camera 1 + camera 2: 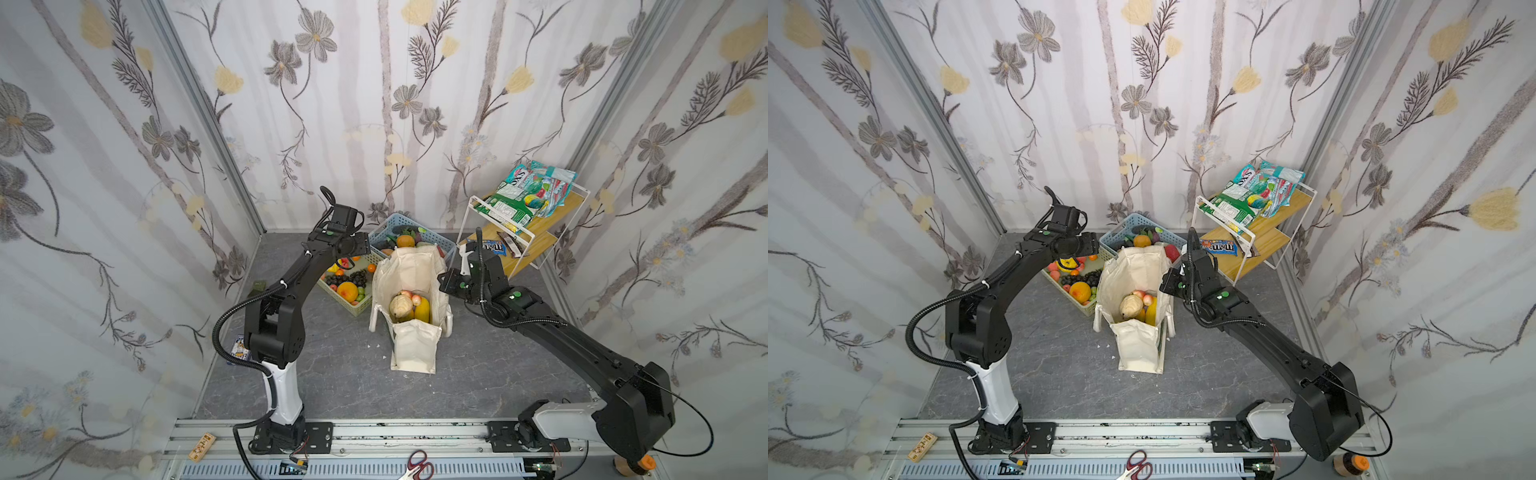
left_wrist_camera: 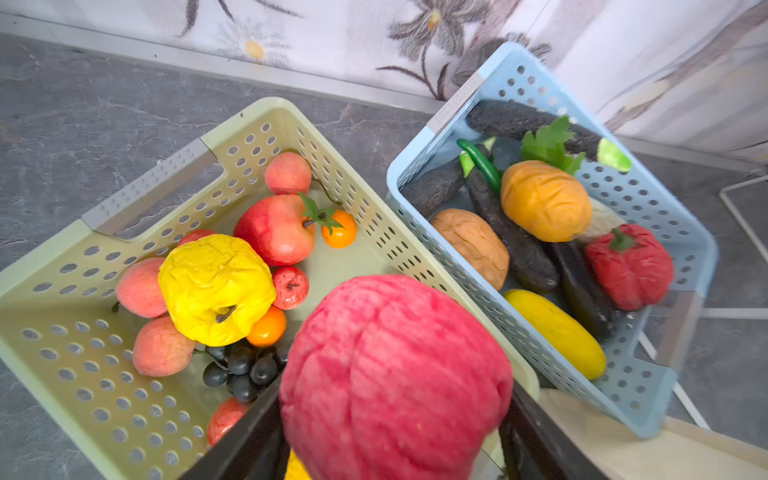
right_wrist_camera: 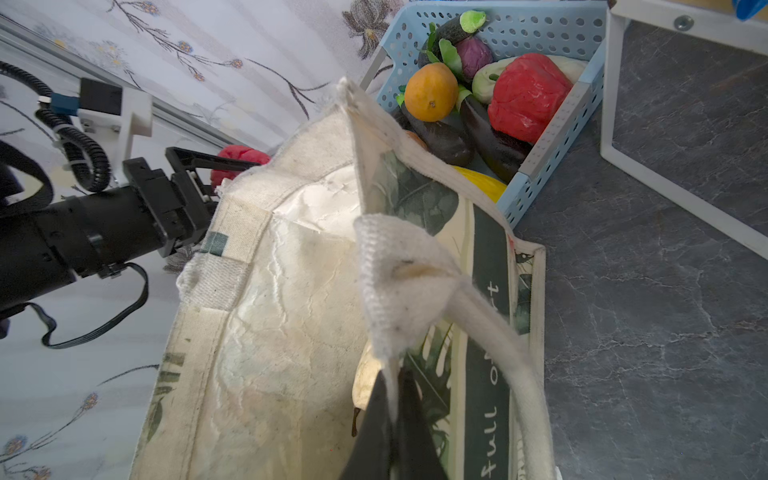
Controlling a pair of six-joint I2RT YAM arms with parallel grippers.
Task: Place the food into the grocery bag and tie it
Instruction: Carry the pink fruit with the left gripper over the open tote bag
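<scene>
- Along the near edge of the tabletop runs a metal rail that carries both arm bases; red-handled scissors [image 1: 419,462] lie in front of it.
- At mid-tabletop the grocery bag [image 1: 409,266] stands upright with its mouth open. Inside sit a beige cauliflower [image 1: 400,306], a yellow mango [image 1: 423,311] and a small pink-red apple [image 1: 409,296], packed against one another.
- On the bag's right side the right end effector [image 3: 392,374] is pinched together on the canvas rim, just where a white rope handle [image 3: 490,316] is stitched on.
- Beyond the bag's far-left corner the left end effector [image 2: 397,395] is clamped around a red toy fruit [image 2: 395,357], with a jaw on each side of it. It hangs above the green basket's corner that lies nearest the bag.
- Toward the left edge, touching the bag, sits the green basket [image 2: 266,108] with peaches, a yellow fruit, dark grapes and small oranges.
- Behind the bag, near the far edge, is the blue basket [image 2: 515,50], which holds aubergines, an orange piece, a red pepper and a yellow piece.
- At the far right corner stands a white wire shelf [image 1: 536,232]. Snack packets [image 1: 528,195] are heaped on its top board, and a dark wrapped snack bar [image 1: 510,243] lies on the lower one.
</scene>
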